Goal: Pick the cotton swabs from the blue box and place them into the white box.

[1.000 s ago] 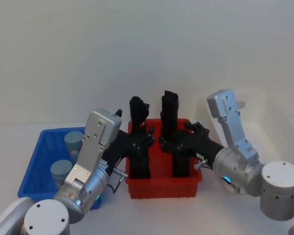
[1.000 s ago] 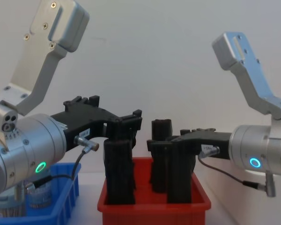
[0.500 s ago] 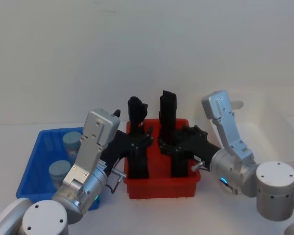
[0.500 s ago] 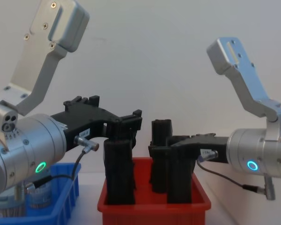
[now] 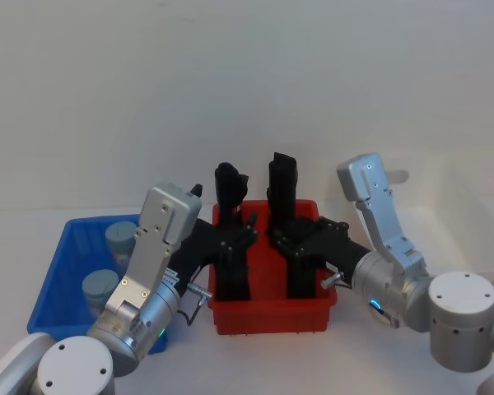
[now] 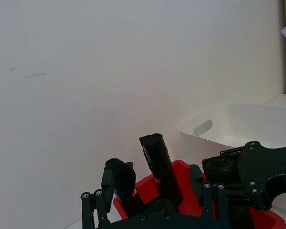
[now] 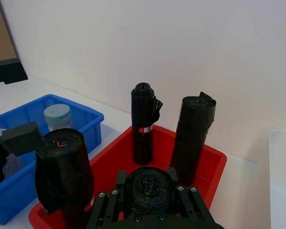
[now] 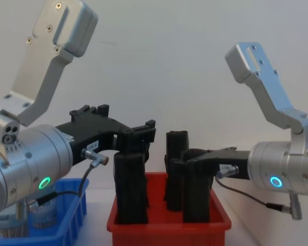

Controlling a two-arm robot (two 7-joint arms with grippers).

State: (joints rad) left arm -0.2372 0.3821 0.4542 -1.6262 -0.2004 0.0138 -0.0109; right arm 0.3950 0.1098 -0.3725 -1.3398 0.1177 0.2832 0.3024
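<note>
Four black rolls (image 5: 281, 177) stand upright in the red bin (image 5: 272, 319) at centre frame. Both grippers crowd over them, the left gripper (image 5: 249, 229) at the front-left roll and the right gripper (image 5: 281, 240) at the front-right. At lower left, the left arm (image 5: 152, 263) overhangs the blue box's (image 5: 53, 276) right edge, leaving its left half open from above. The white box (image 6: 238, 119) lies open at far right.

Bright, even, diffuse light w/ soft faint shadows thru-out.

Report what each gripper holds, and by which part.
Left gripper open, holds nothing. Right gripper surrounds the top of a front black roll in the red bin; a closed grip cannot be told.
</note>
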